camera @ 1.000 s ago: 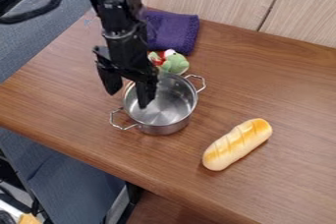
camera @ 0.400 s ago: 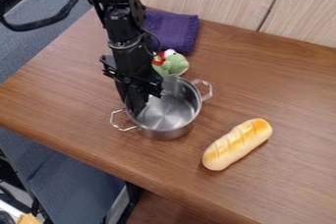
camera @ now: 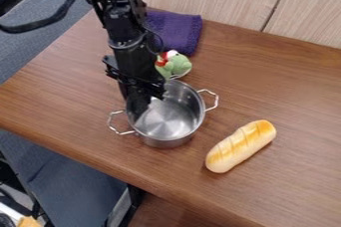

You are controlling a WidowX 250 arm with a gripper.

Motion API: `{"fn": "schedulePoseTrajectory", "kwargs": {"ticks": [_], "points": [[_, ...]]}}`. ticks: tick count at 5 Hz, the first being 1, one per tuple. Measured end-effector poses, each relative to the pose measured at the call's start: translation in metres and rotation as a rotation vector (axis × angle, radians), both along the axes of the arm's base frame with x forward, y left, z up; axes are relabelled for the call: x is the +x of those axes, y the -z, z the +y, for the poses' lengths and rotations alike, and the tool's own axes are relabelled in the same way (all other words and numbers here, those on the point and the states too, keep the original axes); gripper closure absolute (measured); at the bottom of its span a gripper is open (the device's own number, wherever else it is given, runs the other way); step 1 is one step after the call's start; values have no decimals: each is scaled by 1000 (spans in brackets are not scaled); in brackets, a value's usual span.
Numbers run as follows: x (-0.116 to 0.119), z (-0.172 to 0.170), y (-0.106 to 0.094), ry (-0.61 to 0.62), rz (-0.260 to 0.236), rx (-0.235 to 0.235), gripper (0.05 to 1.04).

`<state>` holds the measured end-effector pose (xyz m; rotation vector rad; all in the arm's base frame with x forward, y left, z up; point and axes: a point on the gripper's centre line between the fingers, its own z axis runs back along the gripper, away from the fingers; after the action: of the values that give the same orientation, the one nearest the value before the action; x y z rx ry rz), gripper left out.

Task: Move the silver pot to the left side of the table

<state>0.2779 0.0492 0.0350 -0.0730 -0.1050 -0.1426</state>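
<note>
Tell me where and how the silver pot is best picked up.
I'd pinch the silver pot by its thin rim, at the picture's left where the tool is, coming down from above. It stands upright and open-topped, so its wall can be gripped inside and out, clear of the loop handles.

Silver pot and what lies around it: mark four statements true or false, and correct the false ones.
1. The silver pot has no lid on. True.
2. The bread is inside the silver pot. False: it lies on the table, apart from the pot.
3. The gripper is at the side of the pot away from the bread. True.
4. The purple cloth is under the pot. False: it lies beyond the pot, past the green toy.
</note>
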Motion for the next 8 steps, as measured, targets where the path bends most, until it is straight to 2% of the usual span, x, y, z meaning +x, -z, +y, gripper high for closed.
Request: {"fn": "schedulePoseTrajectory", "kwargs": {"ticks": [1, 2, 3, 4, 5, 6, 7, 8], "points": [[-3, 2, -15, -11, 0, -36, 1001], [3, 12, -43, -49, -31, -88, 1001], [15, 37, -66, -126, -86, -93, 1001], [39, 73, -79, -268, -134, -69, 1001], [71, 111, -67, -425, -123, -27, 1001], [89, 133, -50, -505, -108, 20, 1001], [104, 152, -34, -555, -95, 70, 1001], [106, 164, -21, -585, -71, 87, 1001]]}}
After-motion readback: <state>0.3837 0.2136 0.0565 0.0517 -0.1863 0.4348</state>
